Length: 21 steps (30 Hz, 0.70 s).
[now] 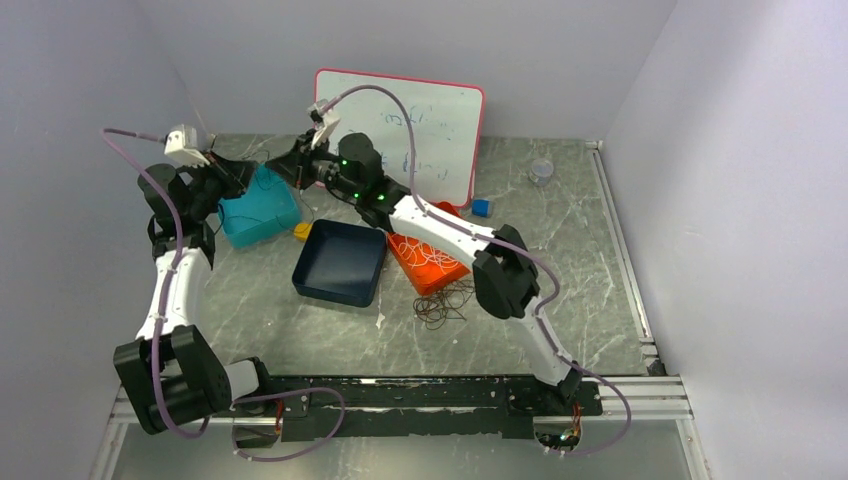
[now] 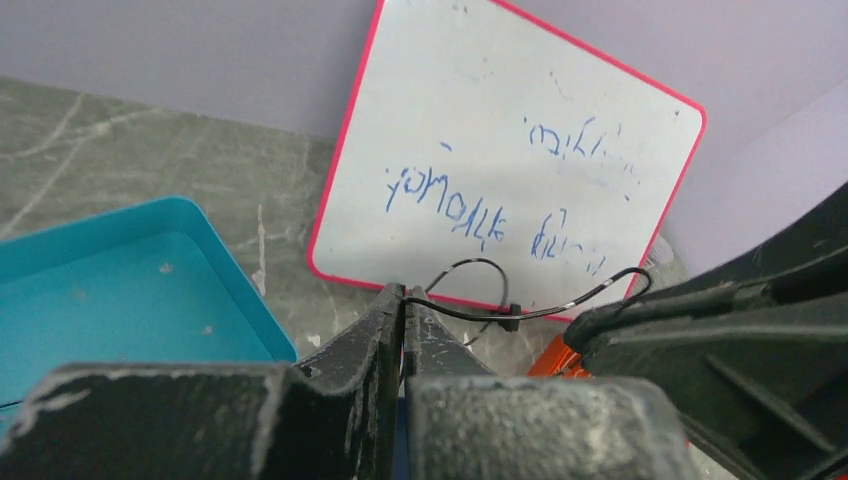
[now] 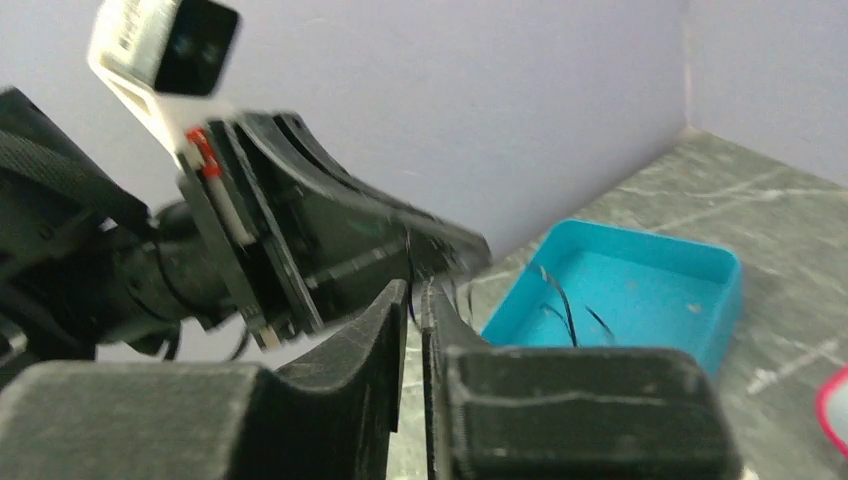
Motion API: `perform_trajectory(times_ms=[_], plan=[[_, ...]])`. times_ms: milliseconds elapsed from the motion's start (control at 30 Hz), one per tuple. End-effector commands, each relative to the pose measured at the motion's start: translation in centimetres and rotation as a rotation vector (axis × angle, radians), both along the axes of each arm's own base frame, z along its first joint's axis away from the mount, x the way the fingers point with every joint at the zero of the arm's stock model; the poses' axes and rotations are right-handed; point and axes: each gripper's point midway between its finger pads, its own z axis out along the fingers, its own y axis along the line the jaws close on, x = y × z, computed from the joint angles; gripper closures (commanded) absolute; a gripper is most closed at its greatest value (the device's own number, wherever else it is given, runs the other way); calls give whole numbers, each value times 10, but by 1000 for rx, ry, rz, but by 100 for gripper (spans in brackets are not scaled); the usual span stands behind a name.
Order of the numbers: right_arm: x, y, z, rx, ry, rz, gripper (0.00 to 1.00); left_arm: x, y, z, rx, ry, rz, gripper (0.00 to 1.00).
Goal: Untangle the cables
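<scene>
Left gripper (image 2: 403, 292): fingers pressed flat together with no gap, pinching one end of the black cable (image 2: 540, 312) at their tips.
Right gripper (image 3: 415, 292): fingers a narrow slit apart; a thin dark line runs through the slit, but I cannot tell whether the pads touch it.
Gripper positions: both are held up over the far left of the table (image 1: 560, 260), tips pointing at each other and close together, above the far edge of the teal tray (image 1: 262, 215).
Black cable: hangs in the air from the left fingertips across to the right gripper, rising in a small loop at each end, with a small dark lump partway along.
Teal tray: a few thin dark strands lie inside it in the right wrist view.
Navy tray (image 1: 340, 262): mid-table, near the teal tray, with a small yellow block (image 1: 301, 231) between the two.
Orange tray (image 1: 425, 265): just right of the navy tray, partly under the right arm.
White cables (image 1: 432, 255): curled on top of the orange tray.
Brown cables (image 1: 445, 302): a loose tangle on the table, touching the orange tray's near edge.
Whiteboard (image 1: 420, 130): pink-rimmed, leaning on the back wall, with blue scribbles.
Blue block (image 1: 482, 208): by the whiteboard's lower right corner.
</scene>
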Motion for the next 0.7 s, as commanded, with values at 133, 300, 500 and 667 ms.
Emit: perform_trajectory(times_ms=[133, 300, 500, 667], plan=[[27, -72, 33, 39, -28, -196, 73, 18, 22, 43, 37, -54, 70, 93], [24, -110, 23, -8, -45, -270, 57, 31, 42, 62, 82, -42, 142, 93], [3, -151, -1, -106, -53, -328, 52, 47, 80, 84, 179, -44, 289, 93], [-20, -181, -31, -174, -9, -347, 49, 65, 113, 66, 250, 42, 395, 93]])
